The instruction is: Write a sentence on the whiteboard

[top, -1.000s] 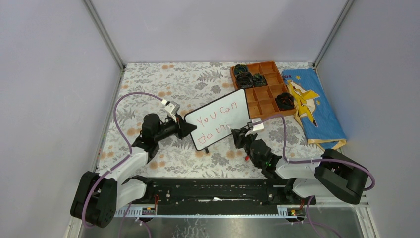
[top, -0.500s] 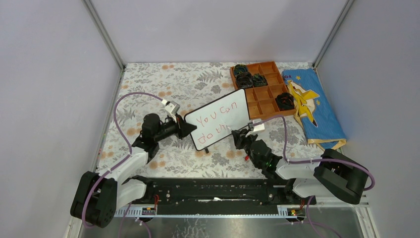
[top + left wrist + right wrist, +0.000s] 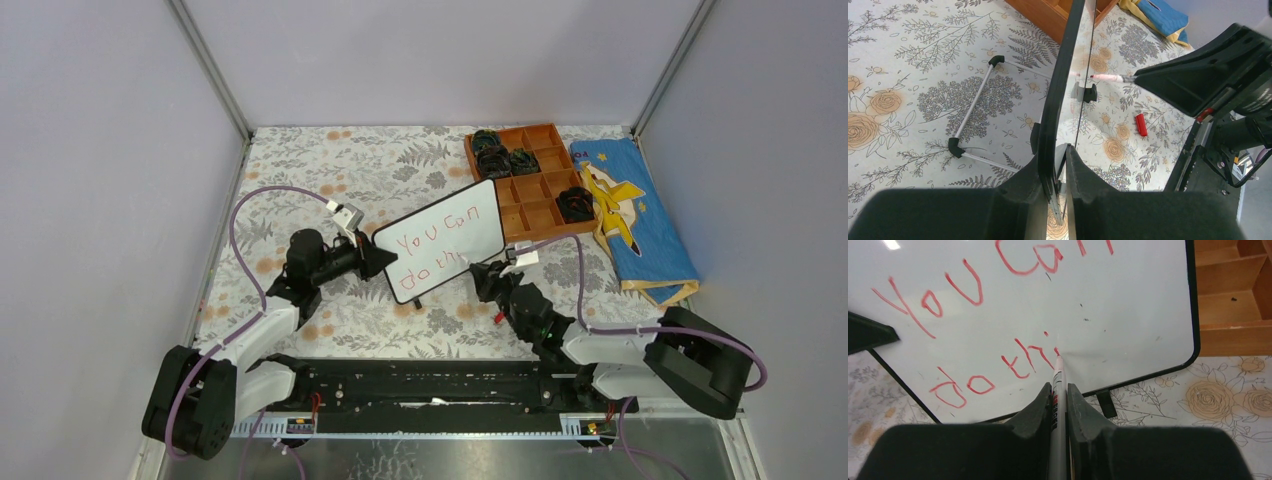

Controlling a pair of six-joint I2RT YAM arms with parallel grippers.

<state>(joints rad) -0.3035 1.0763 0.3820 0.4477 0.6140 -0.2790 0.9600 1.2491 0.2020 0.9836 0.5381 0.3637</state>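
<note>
The whiteboard (image 3: pixel 445 245) stands tilted at the table's middle, its left edge clamped in my left gripper (image 3: pixel 378 262), which is shut on its black frame (image 3: pixel 1063 75). In the left wrist view the board is edge-on between the jaws of the left gripper (image 3: pixel 1060 150). The sentence (image 3: pixel 1013 365) reads "You can" above "do thi" in red. My right gripper (image 3: pixel 1059 387) is shut on a grey marker (image 3: pixel 1057 375) whose tip touches the board on the stem of the unfinished "i". From above, the right gripper (image 3: pixel 483 275) sits at the board's lower right corner.
A brown compartment tray (image 3: pixel 540 212) with dark objects lies behind the board, a blue cloth (image 3: pixel 630 215) to its right. A red marker cap (image 3: pixel 497 318) lies on the floral tablecloth near the right arm. A white rod stand with black feet (image 3: pixel 975 100) sits behind the board.
The right arm's elbow has shifted slightly to the right, with the marker tip staying on the board's lower line. The left arm and board have not moved.
</note>
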